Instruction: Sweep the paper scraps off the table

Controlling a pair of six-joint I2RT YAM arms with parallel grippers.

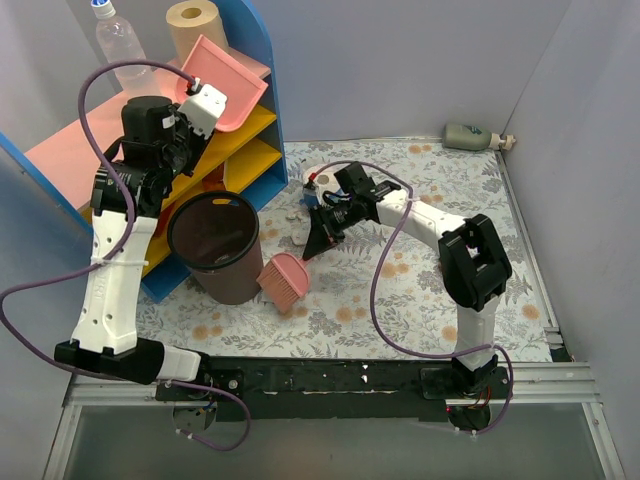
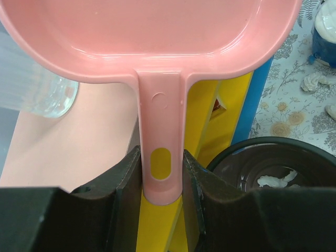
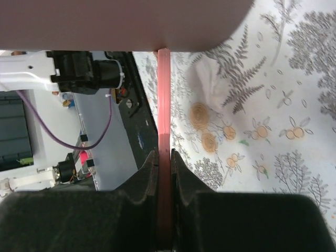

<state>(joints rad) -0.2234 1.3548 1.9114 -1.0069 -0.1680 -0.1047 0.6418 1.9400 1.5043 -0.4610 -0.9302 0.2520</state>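
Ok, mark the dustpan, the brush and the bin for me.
dustpan (image 1: 230, 75), top external view, inner pan floor.
brush (image 1: 285, 278), top external view, pink head.
bin (image 1: 228, 283), top external view, outer wall.

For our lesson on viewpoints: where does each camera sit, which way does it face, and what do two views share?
Top external: above and behind the arms, looking down on the table; left arm and right arm show.
Left wrist: on that wrist, looking along the dustpan, above the bin; left pincer shows, clamping the dustpan handle.
Right wrist: on that wrist, looking down at the table; right pincer shows, gripping the brush.
Shared: top and left wrist both show dustpan and bin.
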